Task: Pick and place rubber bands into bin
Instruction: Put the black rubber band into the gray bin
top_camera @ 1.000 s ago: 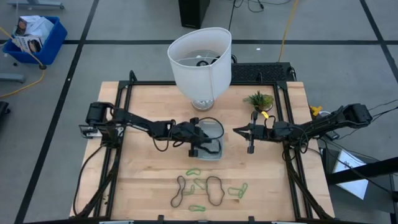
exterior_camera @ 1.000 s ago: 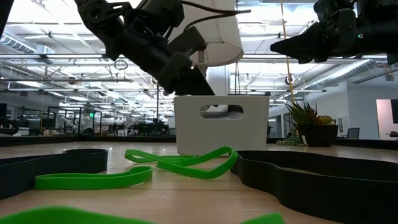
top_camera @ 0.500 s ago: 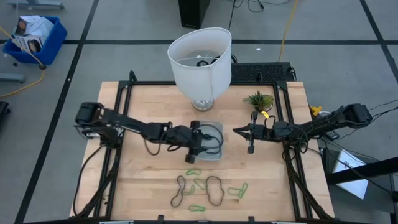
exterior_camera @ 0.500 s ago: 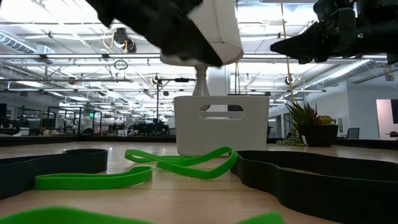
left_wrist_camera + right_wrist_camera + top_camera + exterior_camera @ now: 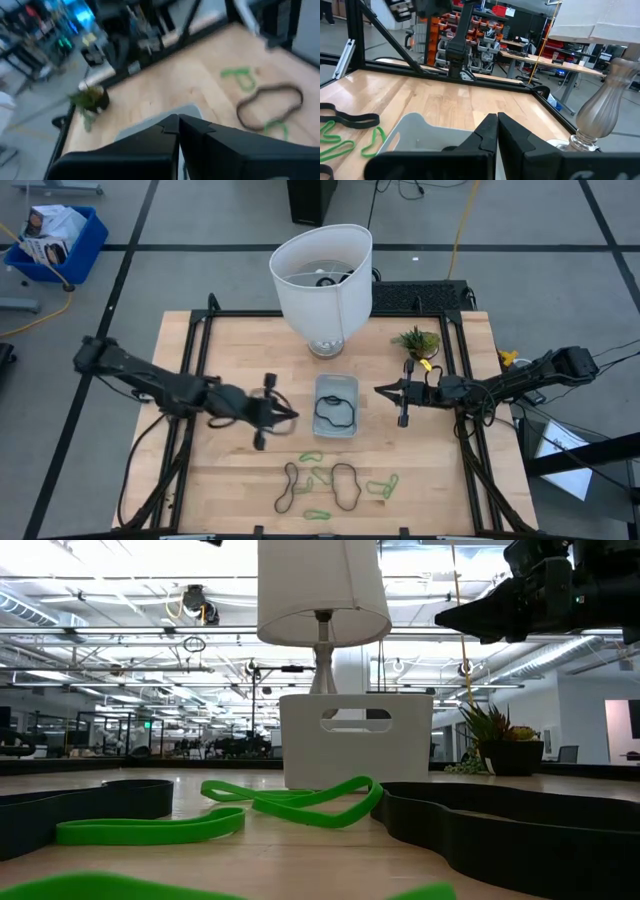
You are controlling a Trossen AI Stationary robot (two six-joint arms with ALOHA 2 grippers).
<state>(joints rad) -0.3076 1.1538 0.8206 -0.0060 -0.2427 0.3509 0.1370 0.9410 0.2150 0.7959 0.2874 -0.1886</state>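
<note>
My left gripper (image 5: 290, 416), clenched empty left of the bin (image 5: 348, 429), should reopen before descending on the near rubber bands (image 5: 345, 485).

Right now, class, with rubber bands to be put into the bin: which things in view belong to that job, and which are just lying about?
Belongs to the job:
- rubber bands on the table
- black band already in the bin
- bin

Just lying about:
- white lamp
- potted plant
- blue crate on the floor

The bin (image 5: 336, 406) lies open between both arms; a lamp (image 5: 321, 277) stands just behind it.
</note>
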